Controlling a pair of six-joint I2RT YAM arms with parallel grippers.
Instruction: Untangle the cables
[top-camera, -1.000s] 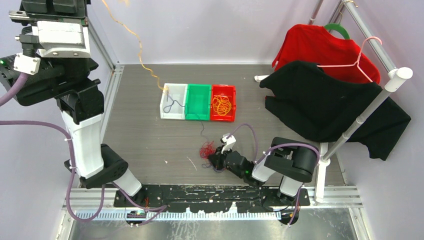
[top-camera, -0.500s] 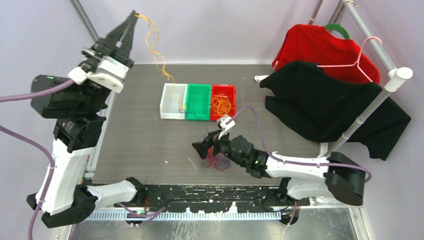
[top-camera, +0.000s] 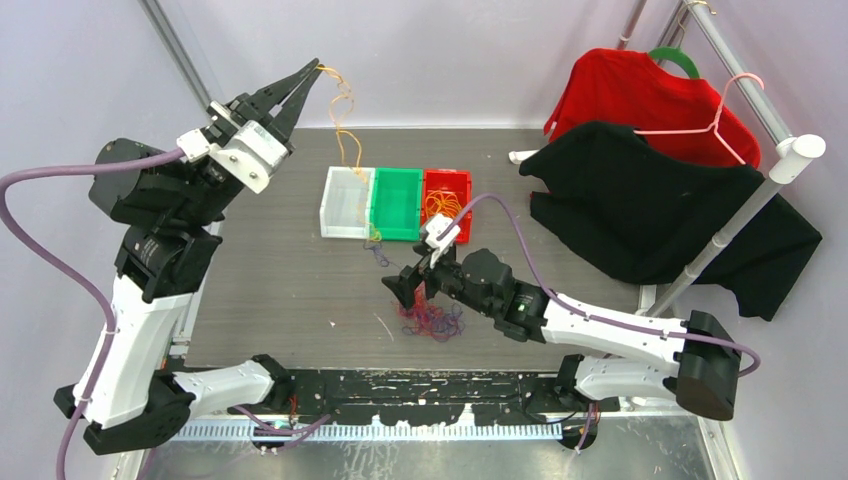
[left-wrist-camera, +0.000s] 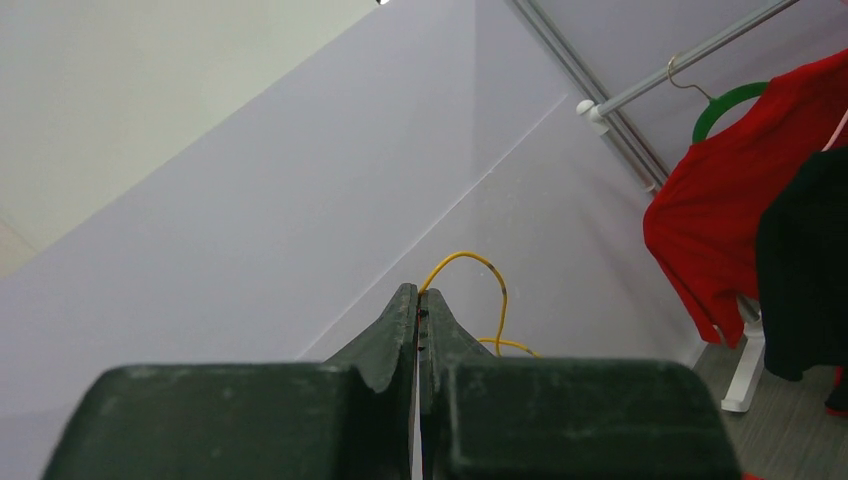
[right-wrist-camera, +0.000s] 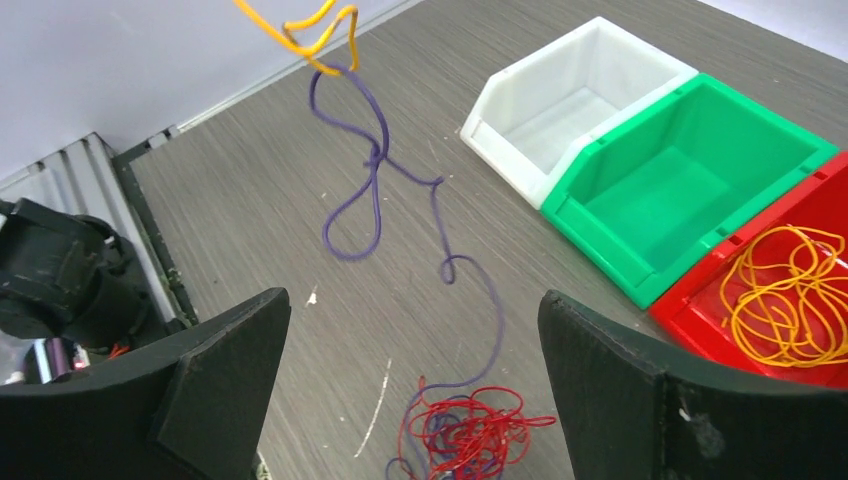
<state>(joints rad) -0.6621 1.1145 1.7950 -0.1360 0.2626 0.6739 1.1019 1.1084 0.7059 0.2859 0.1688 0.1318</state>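
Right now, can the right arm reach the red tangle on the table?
Probably yes: the right gripper is open well above the red tangle, with only a purple strand between.

Glossy plastic bins (right-wrist-camera: 680, 190) on a matt wood-grain tabletop (right-wrist-camera: 250, 200) (smooth-skinned cables (right-wrist-camera: 465, 435))

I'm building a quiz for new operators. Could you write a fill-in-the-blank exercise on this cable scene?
1. The left gripper is ___ on the yellow cable.
2. The right gripper is ___ near the red clump.
3. The purple cable hangs from the lower end of the ___ cable.
4. The ___ bin holds loose yellow cables.

Missing words: shut, open, yellow, red.
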